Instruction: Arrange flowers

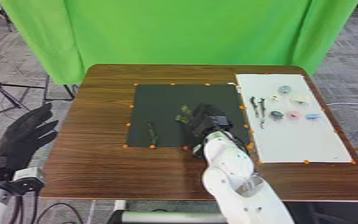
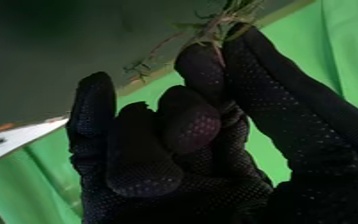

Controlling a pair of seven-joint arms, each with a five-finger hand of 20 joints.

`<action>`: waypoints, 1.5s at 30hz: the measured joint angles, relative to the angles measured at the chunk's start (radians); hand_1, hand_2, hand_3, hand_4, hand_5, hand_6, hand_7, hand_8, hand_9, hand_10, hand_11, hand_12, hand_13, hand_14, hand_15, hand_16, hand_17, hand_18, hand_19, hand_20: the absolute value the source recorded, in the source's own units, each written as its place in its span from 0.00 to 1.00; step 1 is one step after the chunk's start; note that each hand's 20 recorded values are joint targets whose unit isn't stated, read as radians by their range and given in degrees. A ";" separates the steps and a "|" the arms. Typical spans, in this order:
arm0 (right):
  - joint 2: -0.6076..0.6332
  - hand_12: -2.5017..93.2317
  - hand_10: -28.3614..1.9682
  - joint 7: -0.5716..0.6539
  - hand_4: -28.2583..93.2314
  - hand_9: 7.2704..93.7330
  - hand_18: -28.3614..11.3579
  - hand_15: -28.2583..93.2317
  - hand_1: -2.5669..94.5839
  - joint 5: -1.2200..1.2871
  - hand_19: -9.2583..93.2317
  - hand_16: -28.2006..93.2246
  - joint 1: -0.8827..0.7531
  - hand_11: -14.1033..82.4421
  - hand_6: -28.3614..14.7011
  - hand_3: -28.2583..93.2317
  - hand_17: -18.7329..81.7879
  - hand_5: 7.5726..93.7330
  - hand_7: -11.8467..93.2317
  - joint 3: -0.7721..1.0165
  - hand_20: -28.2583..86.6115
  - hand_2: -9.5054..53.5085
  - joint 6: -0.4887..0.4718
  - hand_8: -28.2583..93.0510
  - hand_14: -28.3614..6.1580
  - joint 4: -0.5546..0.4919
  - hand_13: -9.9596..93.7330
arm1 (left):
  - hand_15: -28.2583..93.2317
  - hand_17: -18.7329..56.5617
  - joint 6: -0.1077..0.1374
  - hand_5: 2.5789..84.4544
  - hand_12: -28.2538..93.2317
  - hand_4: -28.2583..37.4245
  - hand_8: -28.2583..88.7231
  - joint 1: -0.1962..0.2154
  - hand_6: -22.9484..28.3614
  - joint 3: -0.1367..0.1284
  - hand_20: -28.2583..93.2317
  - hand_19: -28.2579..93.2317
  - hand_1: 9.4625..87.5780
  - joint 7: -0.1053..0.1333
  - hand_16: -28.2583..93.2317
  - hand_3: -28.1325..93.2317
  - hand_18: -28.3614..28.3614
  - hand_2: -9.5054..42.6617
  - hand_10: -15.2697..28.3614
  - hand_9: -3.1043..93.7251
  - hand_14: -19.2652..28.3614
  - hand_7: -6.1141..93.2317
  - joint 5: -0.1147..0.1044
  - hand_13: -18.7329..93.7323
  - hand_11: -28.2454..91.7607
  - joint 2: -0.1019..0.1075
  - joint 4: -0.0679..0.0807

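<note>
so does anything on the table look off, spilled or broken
Nothing stands out. One stem lies on the dark mat, the flowers lie spaced out on the white sheet, and the right robot hand pinches a green sprig. No spill is visible.

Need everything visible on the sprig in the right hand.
The thin green plant sprig has narrow leaves along a slender stem and a fine reddish side shoot with small green tips. Real or artificial: can't tell. The black-gloved right hand pinches it between thumb and finger. In the head view it sits just left of that hand, over the flat black mat; whether it touches the mat is unclear.
</note>
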 measured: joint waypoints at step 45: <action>-0.117 0.57 0.57 -0.033 0.02 0.76 0.19 0.92 0.30 -0.126 0.84 0.54 -0.044 0.80 0.65 0.91 0.46 0.72 0.61 0.011 0.57 0.00 -0.066 0.33 0.56 0.048 0.80 | 0.41 0.13 -0.004 0.24 0.39 0.00 0.15 -0.019 0.47 0.017 0.29 0.56 0.17 -0.014 0.26 0.82 0.83 0.06 0.54 0.21 0.64 0.29 0.000 0.30 0.36 0.020 0.006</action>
